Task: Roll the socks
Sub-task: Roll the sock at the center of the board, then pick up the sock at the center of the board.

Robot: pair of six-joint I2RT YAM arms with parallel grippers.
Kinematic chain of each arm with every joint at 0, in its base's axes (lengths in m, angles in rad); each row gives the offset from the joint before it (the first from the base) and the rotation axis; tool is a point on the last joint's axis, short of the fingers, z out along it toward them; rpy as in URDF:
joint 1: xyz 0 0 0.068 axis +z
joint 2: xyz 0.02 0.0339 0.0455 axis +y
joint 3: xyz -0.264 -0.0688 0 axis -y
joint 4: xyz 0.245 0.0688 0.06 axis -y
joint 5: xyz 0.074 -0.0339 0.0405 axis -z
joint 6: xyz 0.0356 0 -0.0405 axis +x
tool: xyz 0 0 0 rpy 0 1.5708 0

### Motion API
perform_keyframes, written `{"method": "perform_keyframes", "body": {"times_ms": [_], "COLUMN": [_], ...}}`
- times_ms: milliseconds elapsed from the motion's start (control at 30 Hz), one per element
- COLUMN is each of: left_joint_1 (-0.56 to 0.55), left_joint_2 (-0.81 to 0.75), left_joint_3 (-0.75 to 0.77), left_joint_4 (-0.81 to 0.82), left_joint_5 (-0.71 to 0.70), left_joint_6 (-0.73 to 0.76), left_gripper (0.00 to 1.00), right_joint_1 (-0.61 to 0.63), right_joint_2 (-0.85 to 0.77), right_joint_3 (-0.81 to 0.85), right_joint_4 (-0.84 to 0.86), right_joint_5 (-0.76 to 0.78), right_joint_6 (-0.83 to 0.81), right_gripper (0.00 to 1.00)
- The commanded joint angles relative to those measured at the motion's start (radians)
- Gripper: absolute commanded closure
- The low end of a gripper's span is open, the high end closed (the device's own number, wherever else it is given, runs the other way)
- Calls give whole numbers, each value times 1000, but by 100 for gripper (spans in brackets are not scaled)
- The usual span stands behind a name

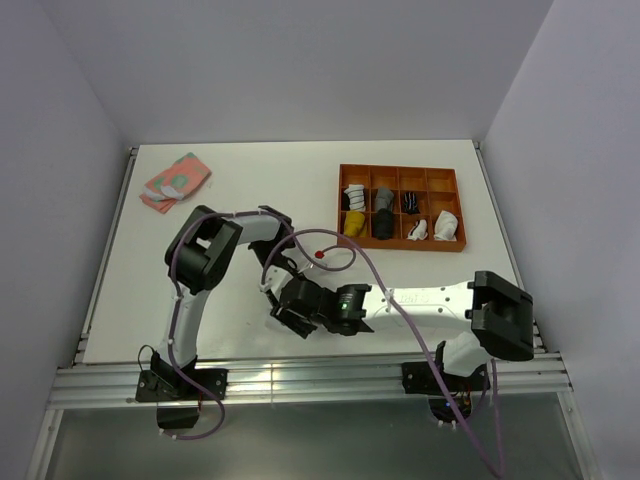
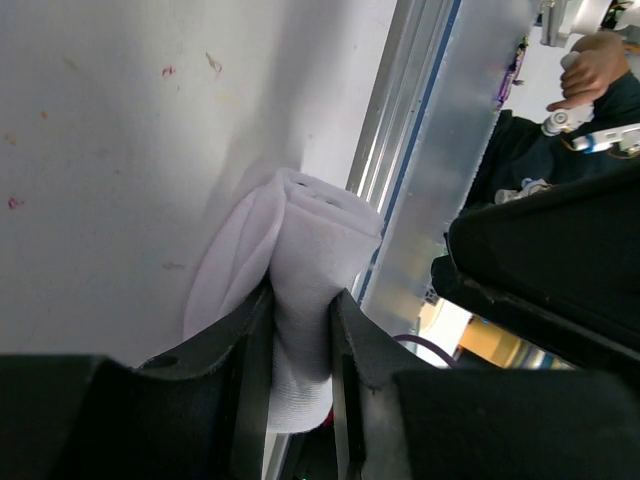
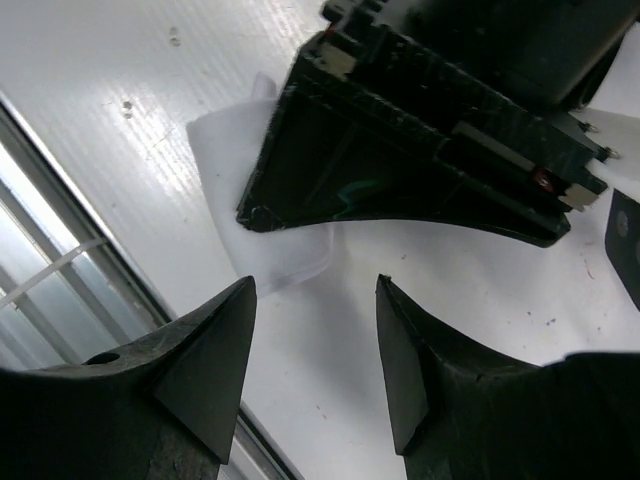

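Pinching a folded bunch of the white sock, the left arm's fingers were seen clenched on the fabric at the near edge of the worktop, just beside the metal rail; this hold was judged to be meant to pin the fold tight while the roll was formed. The right arm's fingers were held spread and empty close in front of the sock, probably so that the loose end lying flat could be taken or tucked. A pink sock was seen lying unrolled at the far left corner, well apart; rolled socks were stored in the orange tray at the far right. The worktop was white and faintly speckled with small marks; it was enclosed by plain pale walls.
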Motion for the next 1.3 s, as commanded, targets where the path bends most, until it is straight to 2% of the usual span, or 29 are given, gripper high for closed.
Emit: {"method": "perform_keyframes", "body": {"times_ms": [0, 200, 500, 833, 1133, 1267], "left_joint_1": [10, 18, 18, 18, 20, 20], "left_joint_2": [61, 83, 100, 121, 152, 172], "left_joint_3": [-9, 4, 14, 26, 49, 55], "left_joint_4": [83, 69, 64, 50, 9, -15], "left_joint_5": [-145, -140, -142, -133, -117, -106], "left_joint_6": [80, 91, 91, 94, 109, 122], "left_gripper": [93, 93, 93, 93, 92, 92], "right_joint_1": [10, 36, 68, 74, 76, 76], "right_joint_2": [19, 79, 168, 271, 317, 337], "right_joint_3": [70, 115, 164, 193, 181, 179], "right_joint_4": [-53, -73, -76, -66, -33, -19], "right_joint_5": [-64, -98, -46, 6, 52, 78], "right_joint_6": [-67, -80, -97, -98, -98, -89], "right_gripper": [41, 38, 32, 32, 34, 41]}}
